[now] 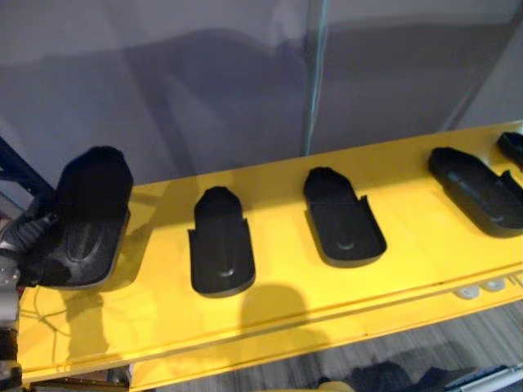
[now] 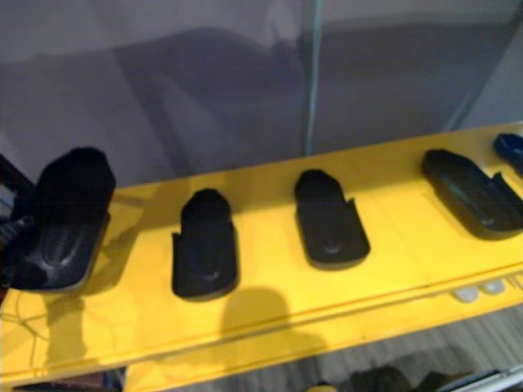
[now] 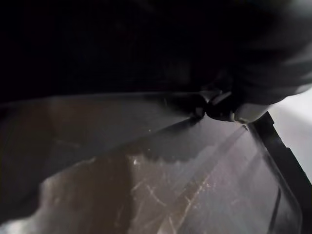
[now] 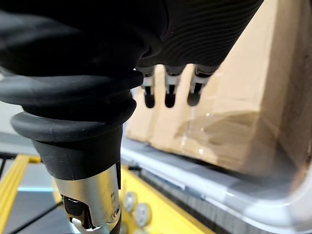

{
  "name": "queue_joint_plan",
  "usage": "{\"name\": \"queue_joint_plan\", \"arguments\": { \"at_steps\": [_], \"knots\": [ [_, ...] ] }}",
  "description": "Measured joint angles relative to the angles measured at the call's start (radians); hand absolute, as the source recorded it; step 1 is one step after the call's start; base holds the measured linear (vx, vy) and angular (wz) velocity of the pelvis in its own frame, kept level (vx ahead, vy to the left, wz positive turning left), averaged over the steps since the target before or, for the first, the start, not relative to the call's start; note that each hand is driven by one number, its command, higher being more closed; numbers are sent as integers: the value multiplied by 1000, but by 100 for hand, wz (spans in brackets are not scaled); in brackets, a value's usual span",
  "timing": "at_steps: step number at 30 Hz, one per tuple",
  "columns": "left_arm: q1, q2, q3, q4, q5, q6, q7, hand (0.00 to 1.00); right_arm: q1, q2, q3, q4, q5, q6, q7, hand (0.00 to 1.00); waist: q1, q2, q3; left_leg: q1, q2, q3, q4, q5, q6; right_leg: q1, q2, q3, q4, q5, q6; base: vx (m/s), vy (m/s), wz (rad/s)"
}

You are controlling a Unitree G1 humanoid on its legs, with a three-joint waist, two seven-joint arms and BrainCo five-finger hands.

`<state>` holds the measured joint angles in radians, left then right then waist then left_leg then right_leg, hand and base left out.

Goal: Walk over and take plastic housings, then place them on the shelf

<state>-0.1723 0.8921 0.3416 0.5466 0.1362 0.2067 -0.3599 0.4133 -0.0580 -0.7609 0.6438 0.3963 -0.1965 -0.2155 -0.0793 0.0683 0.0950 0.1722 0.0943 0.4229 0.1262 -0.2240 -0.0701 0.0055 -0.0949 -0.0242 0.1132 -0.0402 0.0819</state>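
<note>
A yellow shelf [image 1: 286, 302] carries several black plastic housings in a row: one left of centre [image 1: 221, 245], one in the middle [image 1: 343, 216], one at the right [image 1: 478, 192], and a last one at the far right edge [image 1: 513, 147]. At the shelf's left end my left hand [image 1: 29, 233] grips another housing [image 1: 86, 220], which is tilted with its far end raised and its near end low over the shelf. Most of that hand's fingers are hidden behind the housing. My right hand [image 4: 169, 92] hangs with straight fingers and holds nothing.
A grey wall panel [image 1: 204, 90] closes the back of the shelf. There is bare yellow surface between the housings and along the front lip. Near my right hand sit a cardboard box [image 4: 243, 97], a clear bin rim [image 4: 219, 190] and a yellow frame [image 4: 156, 214].
</note>
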Motion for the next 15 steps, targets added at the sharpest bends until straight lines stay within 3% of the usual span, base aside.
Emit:
{"name": "queue_joint_plan", "arguments": {
  "at_steps": [5, 15],
  "knots": [
    [7, 0, 3, 70, 1, 31, -78, 100, -3, 3, 8, 19, -1, 7, 3, 0, 9, -18, 16, 24, 0, 1, 7, -3, -1, 17, -5, -2, 1, 1, -1, 5, 10, -3],
    [86, -46, 79, 114, 0, 46, -77, 100, -7, -2, -5, 43, -2, 27, 41, 0, 12, -15, 19, 21, 0, -1, 7, -13, -3, 19, -5, -7, -21, 11, 16, -61, -9, -2]
  ]
}}
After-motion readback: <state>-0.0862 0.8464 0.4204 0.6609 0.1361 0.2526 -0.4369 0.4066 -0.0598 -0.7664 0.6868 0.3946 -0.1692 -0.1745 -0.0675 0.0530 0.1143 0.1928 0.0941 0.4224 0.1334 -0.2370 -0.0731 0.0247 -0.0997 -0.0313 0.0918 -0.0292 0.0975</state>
